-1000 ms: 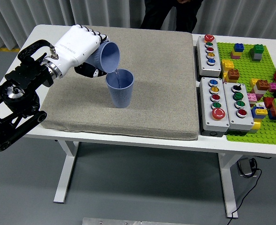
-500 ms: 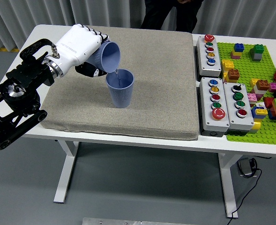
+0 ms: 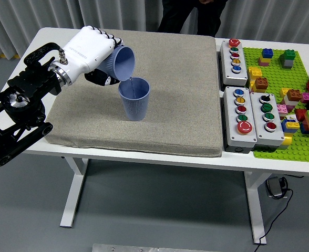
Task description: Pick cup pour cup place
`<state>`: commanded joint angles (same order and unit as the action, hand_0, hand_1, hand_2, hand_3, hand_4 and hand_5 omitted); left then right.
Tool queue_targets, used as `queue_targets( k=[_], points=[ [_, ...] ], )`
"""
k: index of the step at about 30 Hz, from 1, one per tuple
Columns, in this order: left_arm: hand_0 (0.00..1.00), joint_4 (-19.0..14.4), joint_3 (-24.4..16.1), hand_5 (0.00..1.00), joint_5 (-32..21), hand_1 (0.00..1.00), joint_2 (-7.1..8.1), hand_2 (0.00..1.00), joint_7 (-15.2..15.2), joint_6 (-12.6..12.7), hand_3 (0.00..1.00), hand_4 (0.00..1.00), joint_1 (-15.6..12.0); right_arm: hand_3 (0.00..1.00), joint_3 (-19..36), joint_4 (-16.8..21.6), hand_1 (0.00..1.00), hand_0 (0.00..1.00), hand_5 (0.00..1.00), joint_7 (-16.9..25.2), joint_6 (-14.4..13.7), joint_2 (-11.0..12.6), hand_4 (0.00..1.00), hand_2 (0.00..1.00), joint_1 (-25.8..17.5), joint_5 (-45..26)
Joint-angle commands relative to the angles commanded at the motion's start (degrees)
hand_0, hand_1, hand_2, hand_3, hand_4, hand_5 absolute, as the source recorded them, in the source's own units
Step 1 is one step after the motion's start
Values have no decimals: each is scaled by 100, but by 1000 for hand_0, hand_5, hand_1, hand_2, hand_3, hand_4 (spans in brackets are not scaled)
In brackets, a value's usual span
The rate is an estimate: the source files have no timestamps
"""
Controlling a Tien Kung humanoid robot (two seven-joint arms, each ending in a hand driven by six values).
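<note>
The left hand (image 3: 94,55) is wrapped around a blue cup (image 3: 121,63), tipped over hard with its mouth right above a second blue cup (image 3: 134,99); that one stands upright on the grey mat (image 3: 170,89) covering the desk (image 3: 49,38); button boxes (image 3: 251,118) and toy bricks (image 3: 288,100) sit off to the right; a person (image 3: 191,16) stands at the far side.

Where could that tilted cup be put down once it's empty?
The grey mat lies bare right of the standing cup, up to the button boxes, and along its near edge. The green brick plate is crowded.
</note>
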<state>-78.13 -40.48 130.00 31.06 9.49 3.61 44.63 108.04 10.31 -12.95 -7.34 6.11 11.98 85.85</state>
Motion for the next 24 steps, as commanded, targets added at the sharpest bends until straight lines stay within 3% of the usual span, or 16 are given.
queue_targets(
  k=[24],
  points=[
    [492,-75,201,169,0,454,143,469,169,-26,477,782,256,590,-13,0,632,697,220,7,-6,4,2,587,-4,-30]
  ],
)
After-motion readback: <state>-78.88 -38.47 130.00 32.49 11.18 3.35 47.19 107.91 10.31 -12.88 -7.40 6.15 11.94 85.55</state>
